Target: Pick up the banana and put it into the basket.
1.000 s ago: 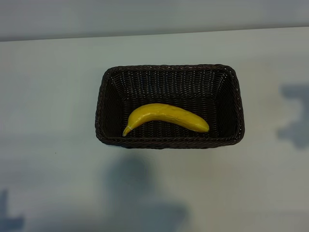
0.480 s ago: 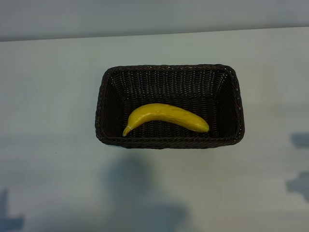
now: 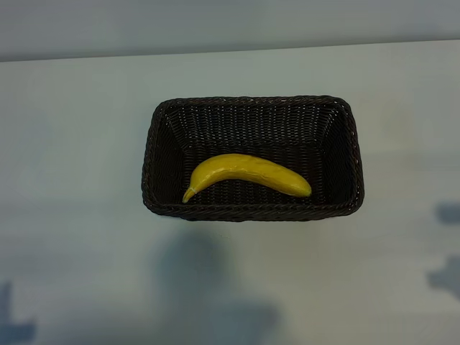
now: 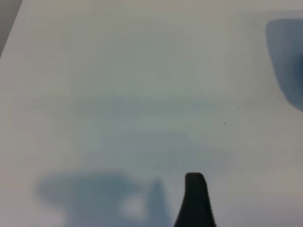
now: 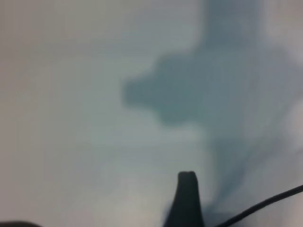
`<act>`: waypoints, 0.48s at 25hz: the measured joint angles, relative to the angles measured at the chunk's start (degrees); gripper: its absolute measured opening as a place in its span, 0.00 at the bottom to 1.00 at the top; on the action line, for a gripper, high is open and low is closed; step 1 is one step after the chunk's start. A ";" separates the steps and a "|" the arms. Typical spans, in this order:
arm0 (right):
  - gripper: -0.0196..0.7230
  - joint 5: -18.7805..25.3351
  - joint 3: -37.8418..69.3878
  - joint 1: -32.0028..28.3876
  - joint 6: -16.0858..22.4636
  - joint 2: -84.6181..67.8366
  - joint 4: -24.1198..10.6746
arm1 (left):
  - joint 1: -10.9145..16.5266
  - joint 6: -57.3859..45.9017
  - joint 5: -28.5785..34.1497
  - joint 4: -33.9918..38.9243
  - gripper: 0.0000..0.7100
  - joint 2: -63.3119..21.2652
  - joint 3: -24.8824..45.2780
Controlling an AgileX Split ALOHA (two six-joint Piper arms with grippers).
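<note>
Banana [image 3: 248, 175]: lies flat on the floor of the basket [image 3: 251, 104], centre of the frame, stem tip toward the lower left; the placing looks done.
Left gripper [image 4: 195, 198]: fingers apart, holding nothing, above bare table [image 3: 72, 144].
Right gripper [image 5: 185, 196]: also spread and empty.
Hidden: both arms are outside the exterior view; each wrist view shows only one dark fingertip.

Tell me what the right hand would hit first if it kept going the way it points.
Probably just the bare table: the right wrist view shows only tabletop and shadow beyond the right hand's fingertip, though depth is hard to judge.
</note>
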 joint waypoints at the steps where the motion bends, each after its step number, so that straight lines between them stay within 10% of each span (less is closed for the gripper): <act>1: 0.84 0.00 0.00 0.00 0.00 -1.70 0.00 | 0.00 0.00 0.00 0.00 0.81 0.00 0.00; 12: 0.84 0.05 0.00 0.00 0.16 -17.55 0.00 | 0.00 0.00 0.00 0.00 0.81 0.00 0.00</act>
